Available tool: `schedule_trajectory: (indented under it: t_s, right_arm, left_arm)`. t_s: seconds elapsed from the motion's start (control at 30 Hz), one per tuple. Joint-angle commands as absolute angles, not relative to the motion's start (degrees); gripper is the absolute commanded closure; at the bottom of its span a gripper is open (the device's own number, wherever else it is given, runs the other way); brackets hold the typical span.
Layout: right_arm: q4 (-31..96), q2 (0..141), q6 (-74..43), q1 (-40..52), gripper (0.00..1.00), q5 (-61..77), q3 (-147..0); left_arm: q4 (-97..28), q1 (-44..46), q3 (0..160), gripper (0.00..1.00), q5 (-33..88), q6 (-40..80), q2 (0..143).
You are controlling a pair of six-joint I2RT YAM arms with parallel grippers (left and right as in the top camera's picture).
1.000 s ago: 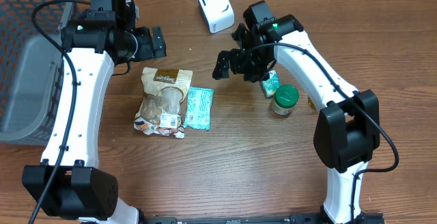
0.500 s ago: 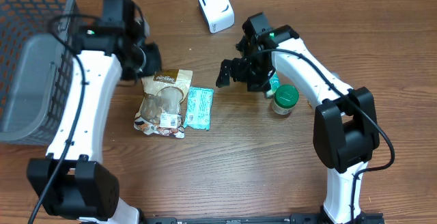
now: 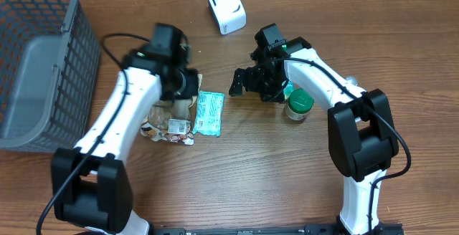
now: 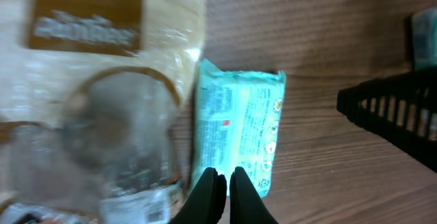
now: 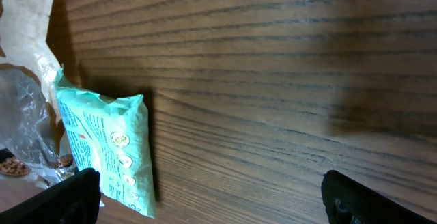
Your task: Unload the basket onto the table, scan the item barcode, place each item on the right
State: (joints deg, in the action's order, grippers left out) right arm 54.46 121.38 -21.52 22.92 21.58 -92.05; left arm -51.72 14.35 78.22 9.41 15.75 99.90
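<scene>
A teal packet (image 3: 209, 113) lies flat on the wooden table, with small print on its face (image 4: 239, 125). Against its left side lies a brown and clear snack bag (image 3: 171, 117). My left gripper (image 3: 188, 92) hovers over both of them. In the left wrist view it (image 4: 224, 182) is shut with nothing between the fingers, its tips over the packet's lower end. My right gripper (image 3: 247, 81) stands open just right of the packet. In the right wrist view it (image 5: 212, 198) spans bare wood, and the packet (image 5: 106, 149) is near its left finger (image 5: 68, 197). The white scanner (image 3: 226, 8) stands at the back.
A grey wire basket (image 3: 36, 63) fills the left edge. A green-lidded jar (image 3: 299, 104) and a small teal box (image 3: 287, 89) sit beside the right arm. The right gripper's black finger (image 4: 396, 108) shows at the right of the left wrist view.
The left arm has swung right from beside the basket to over the snack bag and packet, and its gripper has shut. The right gripper has shifted slightly.
</scene>
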Motion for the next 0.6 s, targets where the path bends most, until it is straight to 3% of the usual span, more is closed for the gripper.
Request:
schedule_trajectory:
  t_s: [0.0, 0.57]
  right_arm:
    - [54.3, 119.6, -22.8, 23.0, 0.0, 21.0, -90.9]
    - [53.1, 119.6, -22.5, 22.8, 0.0, 21.0, -90.1]
  left_arm:
    - [-48.2, 16.6, 73.5, 0.96, 6.7, 20.4, 100.2]
    - [-37.8, 18.2, 68.0, 0.96, 4.0, 23.9, 110.0]
